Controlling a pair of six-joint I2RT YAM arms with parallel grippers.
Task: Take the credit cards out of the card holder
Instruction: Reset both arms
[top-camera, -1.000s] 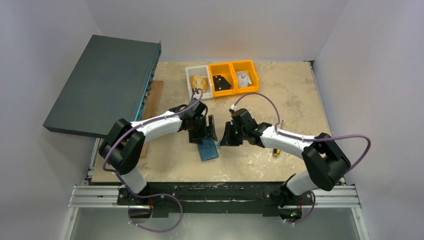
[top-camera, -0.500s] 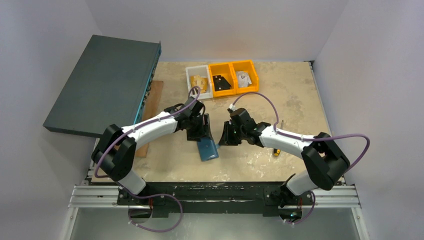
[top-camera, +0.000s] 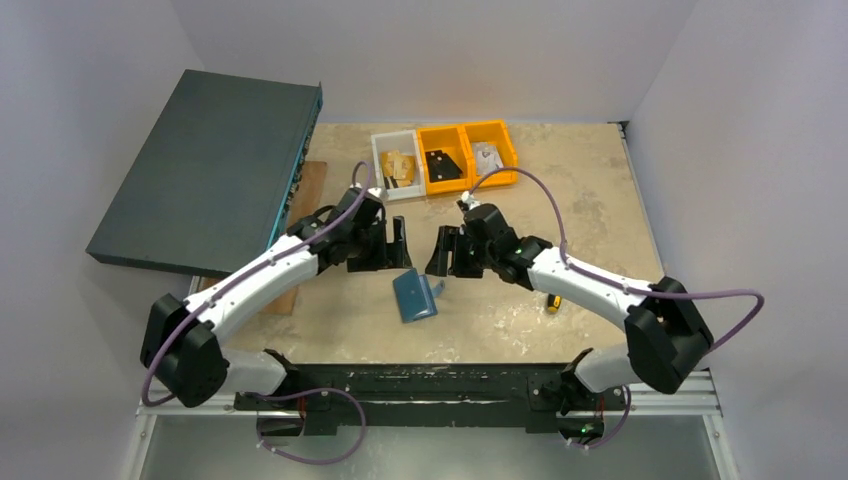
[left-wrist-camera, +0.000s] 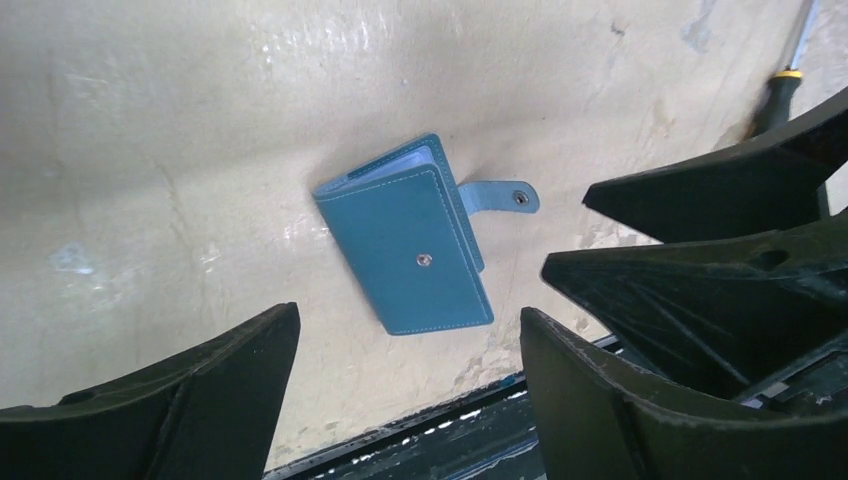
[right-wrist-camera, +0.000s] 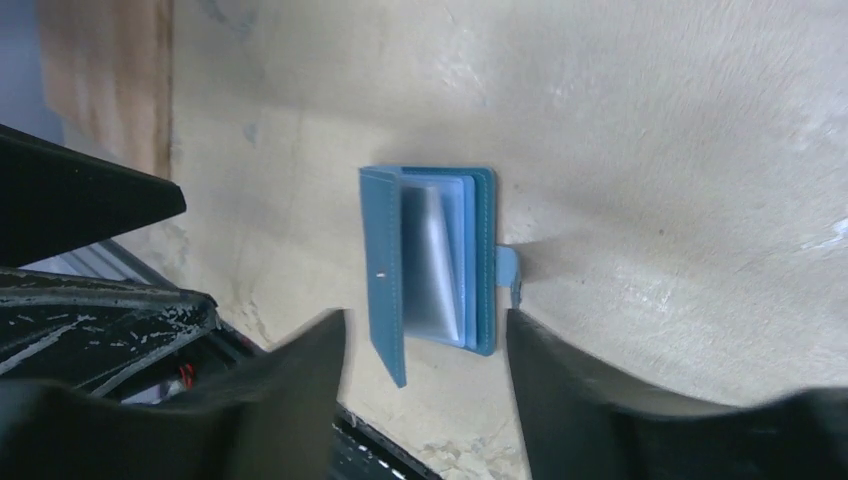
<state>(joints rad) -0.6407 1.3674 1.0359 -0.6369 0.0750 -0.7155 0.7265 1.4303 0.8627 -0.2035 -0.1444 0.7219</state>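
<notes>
Card holder (top-camera: 414, 296) is seen lying on the tabletop (top-camera: 580, 200), between both grippers and touched by neither. Jaws of the left gripper (top-camera: 395, 248) and right gripper (top-camera: 442, 256) are held well apart, empty. Its teal cover is part-open, strap (left-wrist-camera: 500, 195) unfastened, pale stud (left-wrist-camera: 424, 260) outside; credit cards (right-wrist-camera: 433, 265) are mostly hidden inside.

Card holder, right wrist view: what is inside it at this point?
The card holder lies ajar on the table, strap undone. Pale, glossy leaves show between its covers. Whether they are cards or pockets cannot be told, and anything deeper is covered.
</notes>
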